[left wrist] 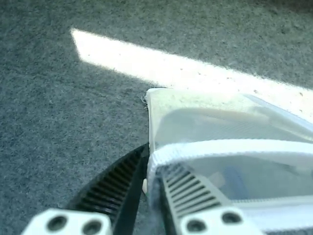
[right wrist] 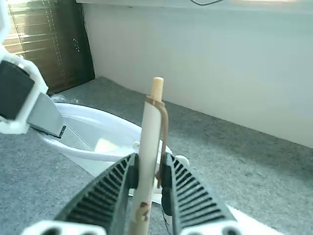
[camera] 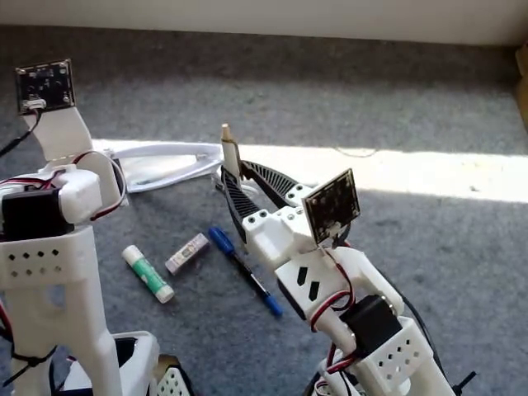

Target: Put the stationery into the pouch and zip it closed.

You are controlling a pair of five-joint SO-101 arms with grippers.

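Left gripper (left wrist: 146,164) pinched on the rim of clear pouch (camera: 165,169), far left on grey mat (camera: 412,124); nearer: glue stick (camera: 148,274), small pale stick (camera: 187,252), blue pen (camera: 243,271), lying loose; right gripper (right wrist: 146,166) clamped on upright beige pen (right wrist: 152,122), just right of the pouch.

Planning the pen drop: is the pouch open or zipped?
Open: left claw pinches the pouch rim, and its mouth gapes wide.
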